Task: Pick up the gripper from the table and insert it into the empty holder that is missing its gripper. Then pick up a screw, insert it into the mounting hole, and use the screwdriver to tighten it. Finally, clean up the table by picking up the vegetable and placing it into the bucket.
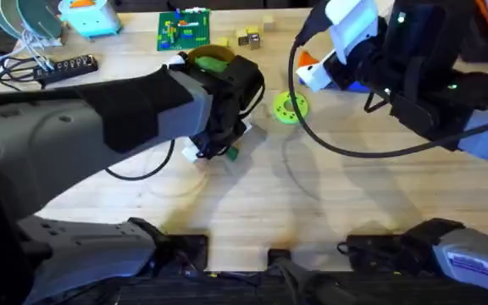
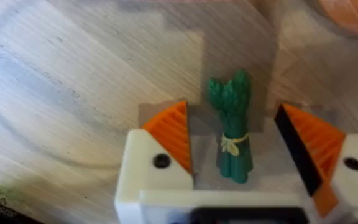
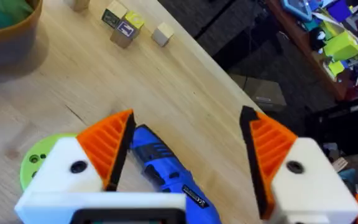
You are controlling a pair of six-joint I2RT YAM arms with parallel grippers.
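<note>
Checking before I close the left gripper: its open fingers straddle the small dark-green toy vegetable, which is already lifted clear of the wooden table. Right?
Not quite. The left gripper is open with its fingers on either side of the small dark-green toy vegetable, but the left wrist view shows the vegetable lying on the wooden table, not lifted.

In the overhead view the left arm (image 1: 100, 119) reaches in from the left, hiding the table beneath it and part of the bucket (image 1: 213, 60); the vegetable (image 1: 231, 153) shows as a green scrap under the left gripper (image 1: 214, 151); in the right wrist view the screwdriver (image 3: 169, 177) is cut off by the frame edge, its tip unseen; the bucket (image 3: 8, 31) is cropped at the corner; the lime-green disc (image 3: 36, 163) sits partly behind a finger.
</note>
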